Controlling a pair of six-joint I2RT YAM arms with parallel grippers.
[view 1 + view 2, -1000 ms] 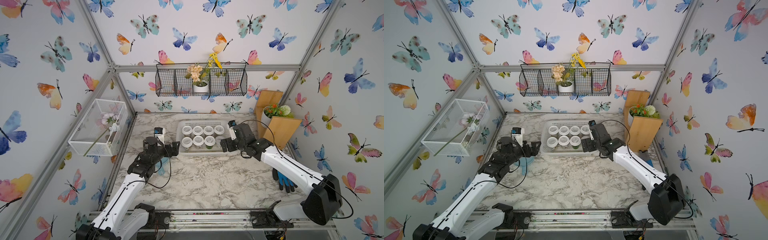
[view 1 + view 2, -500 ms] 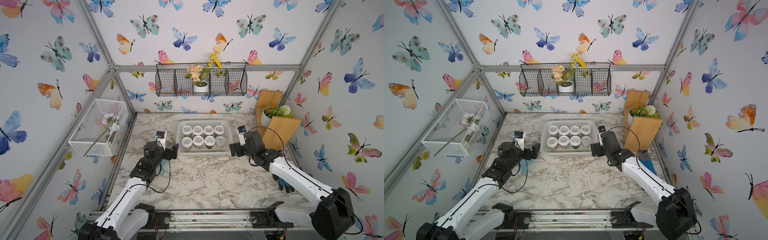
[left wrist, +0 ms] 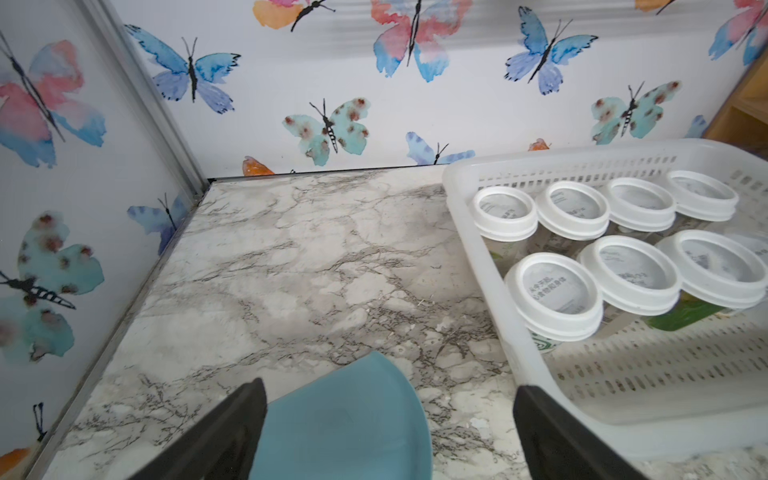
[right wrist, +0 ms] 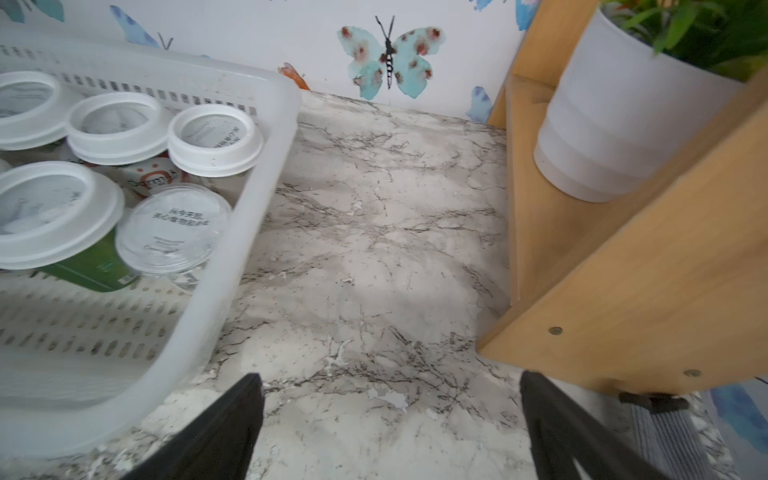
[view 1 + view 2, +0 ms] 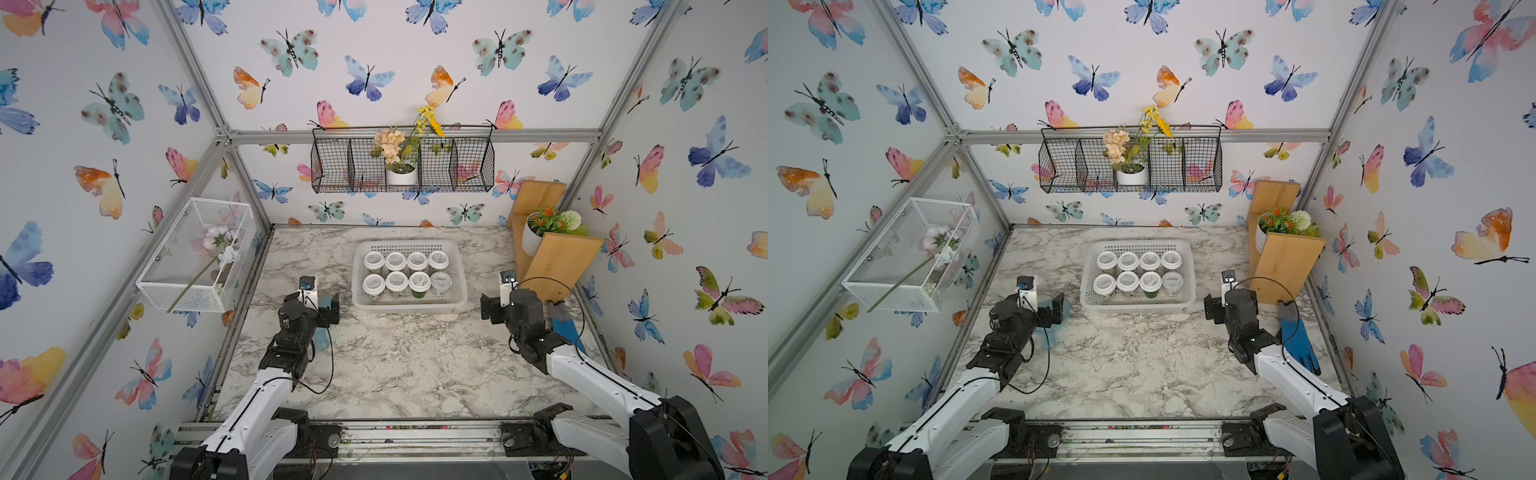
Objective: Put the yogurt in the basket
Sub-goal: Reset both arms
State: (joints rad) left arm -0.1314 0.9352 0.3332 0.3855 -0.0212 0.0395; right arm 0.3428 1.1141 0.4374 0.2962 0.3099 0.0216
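on the marble table (image 5: 395, 365), all eight yogurt cups (image 5: 397, 281) stand inside the white basket (image 5: 409, 306) (two rows of four). the left claw (image 3: 390, 432) and right claw (image 4: 390, 428) gape open and empty either side of it; a careless swing could clip the rim and topple a cup.
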